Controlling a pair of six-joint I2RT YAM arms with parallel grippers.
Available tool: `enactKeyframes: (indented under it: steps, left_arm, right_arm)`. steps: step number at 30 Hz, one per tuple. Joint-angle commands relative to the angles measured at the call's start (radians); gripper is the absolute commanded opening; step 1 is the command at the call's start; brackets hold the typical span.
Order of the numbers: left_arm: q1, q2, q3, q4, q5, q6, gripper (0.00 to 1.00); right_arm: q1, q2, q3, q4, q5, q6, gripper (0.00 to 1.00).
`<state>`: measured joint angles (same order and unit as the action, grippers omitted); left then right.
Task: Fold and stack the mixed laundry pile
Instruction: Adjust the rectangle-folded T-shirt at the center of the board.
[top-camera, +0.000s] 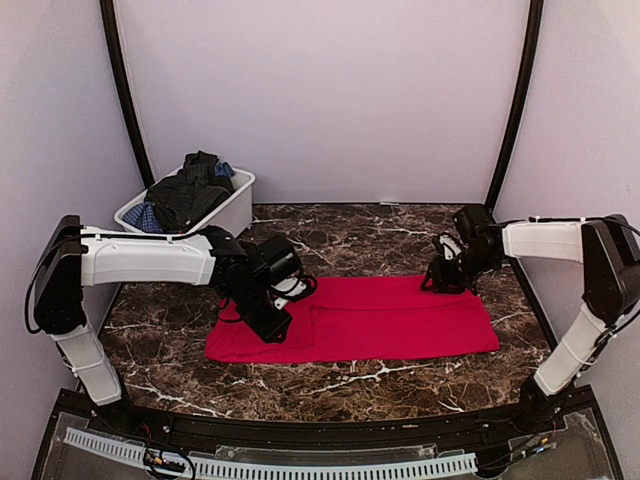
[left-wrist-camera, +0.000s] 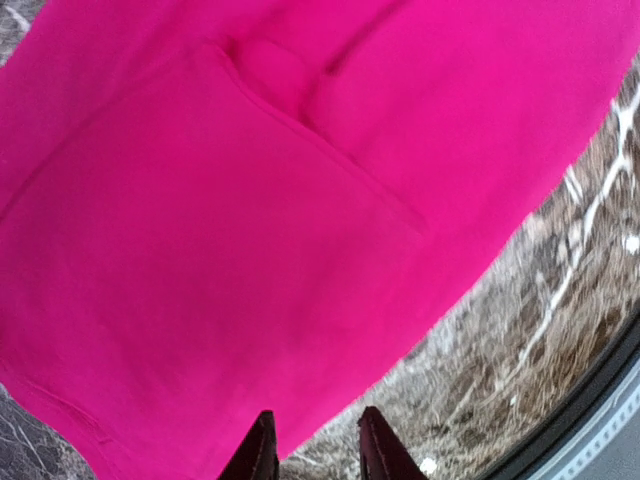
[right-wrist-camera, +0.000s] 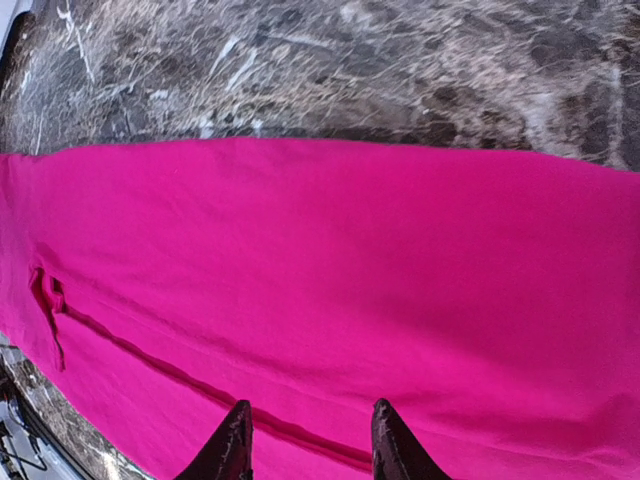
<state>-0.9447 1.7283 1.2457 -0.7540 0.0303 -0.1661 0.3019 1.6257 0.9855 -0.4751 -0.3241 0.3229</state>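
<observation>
Grippers hover part-open over flat red cloth

Red cloth (top-camera: 400, 315) lies spread across the middle of the marble table (top-camera: 350, 235), a folded layer showing at its left end. The left gripper (top-camera: 272, 325) hangs over that end near the cloth's front edge; in its wrist view the fingertips (left-wrist-camera: 262, 455) stand a narrow gap apart with nothing between them. The right gripper (top-camera: 441, 277) sits at the cloth's far right edge, jaws likewise narrowly apart and empty. The other garments, a dark shirt (top-camera: 185, 200) and a blue checked piece (top-camera: 145, 217), are heaped in the white bin (top-camera: 240, 195) at the far left.
</observation>
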Motion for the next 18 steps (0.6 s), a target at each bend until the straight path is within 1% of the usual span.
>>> enactKeyframes:
  steps: [1,4,6,10,15,18]
  left_arm:
    - [0.081,0.038,0.089,0.068,-0.041,-0.129,0.29]
    - [0.123,0.059,0.121,0.119,-0.042,-0.196,0.31]
    - [0.150,0.082,0.136,0.136,-0.048,-0.220,0.32]
    - [0.190,0.147,0.152,0.148,-0.059,-0.256,0.34]
    - [0.232,0.203,0.136,0.131,-0.058,-0.299,0.36]
    - [0.242,0.210,0.116,0.126,-0.071,-0.312,0.41]
  right_arm:
    - [-0.041,-0.007,0.038,0.000,0.061,-0.030,0.37]
    - [-0.044,0.049,0.065,-0.036,0.114,-0.045,0.32]
    - [-0.044,0.068,0.057,-0.044,0.118,-0.036,0.29]
    - [-0.048,0.056,-0.007,-0.030,0.125,0.014,0.29]
    - [-0.063,0.049,-0.078,-0.024,0.089,0.067,0.28]
    - [-0.064,0.009,-0.121,-0.018,0.081,0.104,0.31]
